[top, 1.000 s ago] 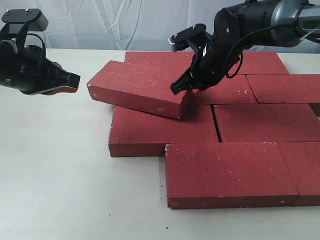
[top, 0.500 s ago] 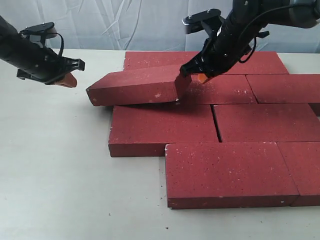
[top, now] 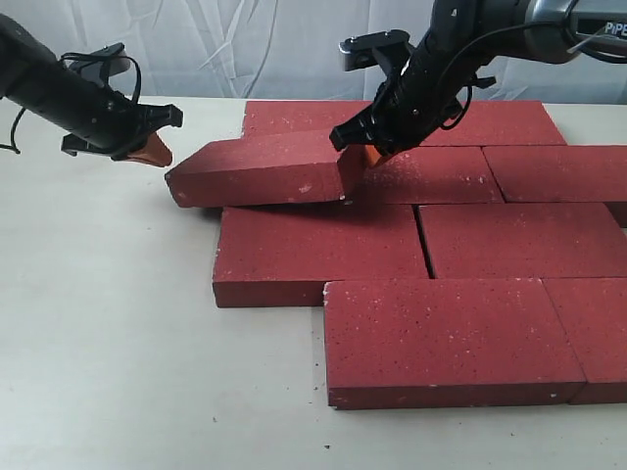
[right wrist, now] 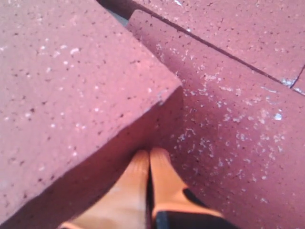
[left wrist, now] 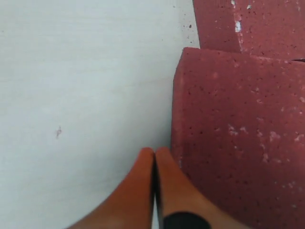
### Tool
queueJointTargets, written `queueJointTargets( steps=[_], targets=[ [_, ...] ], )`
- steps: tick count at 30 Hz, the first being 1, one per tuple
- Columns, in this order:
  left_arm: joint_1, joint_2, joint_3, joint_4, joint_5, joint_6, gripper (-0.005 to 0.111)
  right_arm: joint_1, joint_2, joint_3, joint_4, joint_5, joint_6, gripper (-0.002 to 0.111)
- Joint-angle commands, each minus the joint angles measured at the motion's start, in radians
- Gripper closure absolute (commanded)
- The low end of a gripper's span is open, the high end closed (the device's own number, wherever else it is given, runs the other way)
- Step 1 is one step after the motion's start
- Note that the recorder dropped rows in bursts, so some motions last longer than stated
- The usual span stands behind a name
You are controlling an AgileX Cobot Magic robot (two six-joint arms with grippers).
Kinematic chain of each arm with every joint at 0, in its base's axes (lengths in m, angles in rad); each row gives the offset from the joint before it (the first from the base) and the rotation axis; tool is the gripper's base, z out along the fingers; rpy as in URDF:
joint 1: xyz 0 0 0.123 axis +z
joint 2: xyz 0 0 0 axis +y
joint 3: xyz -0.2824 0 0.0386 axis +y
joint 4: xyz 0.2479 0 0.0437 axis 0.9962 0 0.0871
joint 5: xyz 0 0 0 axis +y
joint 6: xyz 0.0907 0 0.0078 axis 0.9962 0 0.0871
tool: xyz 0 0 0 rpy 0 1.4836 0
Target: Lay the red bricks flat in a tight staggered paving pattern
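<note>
Several red bricks [top: 318, 250] lie flat on the table in staggered rows. One loose red brick [top: 260, 168] rests tilted on top of them, its right end raised. My right gripper [top: 370, 157] is shut, its orange tips against that raised end [right wrist: 143, 129], just above the flat brick [right wrist: 228, 124] below. My left gripper [top: 157, 152] is also shut, at the tilted brick's left end, its fingertips [left wrist: 143, 157] beside the brick's edge [left wrist: 228, 133] over the bare table.
The pale table [top: 108, 323] spreads to the left and front of the bricks. A white cloth backdrop [top: 245, 44] hangs behind. The bricks on the right [top: 554, 171] run to the frame's edge.
The tilted brick has turned to lie along the rows. My right gripper stayed at its right end. My left arm swung down and in to the brick's left end.
</note>
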Motion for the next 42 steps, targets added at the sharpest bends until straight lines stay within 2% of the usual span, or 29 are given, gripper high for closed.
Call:
queueJointTargets(
  steps=[1,10,14,17,24,29,37,42],
  targets=[
    [0.002,0.013,-0.007,0.020,-0.023,-0.005,0.107,-0.001,-0.002,-0.006,0.005,0.000,-0.007,0.109],
    [0.000,0.063,-0.008,-0.020,-0.015,0.001,0.107,0.016,-0.002,-0.006,0.008,-0.022,-0.011,0.109],
    [0.000,0.063,-0.019,-0.068,0.030,0.050,0.107,0.040,-0.002,-0.006,0.009,-0.052,-0.017,0.109],
    [0.003,0.051,-0.019,-0.049,0.049,0.063,0.107,0.048,-0.002,-0.006,0.012,-0.054,-0.017,0.109],
    [0.081,-0.056,-0.019,-0.037,0.105,0.055,0.107,0.071,-0.004,-0.054,0.028,-0.041,-0.017,0.109],
    [0.146,-0.137,-0.006,-0.026,0.149,0.055,0.107,0.139,0.005,-0.158,0.034,-0.050,-0.017,0.109],
    [0.271,-0.228,0.165,-0.022,0.000,0.057,0.107,0.226,0.165,-0.381,0.036,-0.050,-0.017,0.109],
    [0.284,-0.229,0.247,0.025,-0.134,0.059,0.107,0.264,0.312,-0.543,0.071,-0.053,-0.017,0.109]
  ],
)
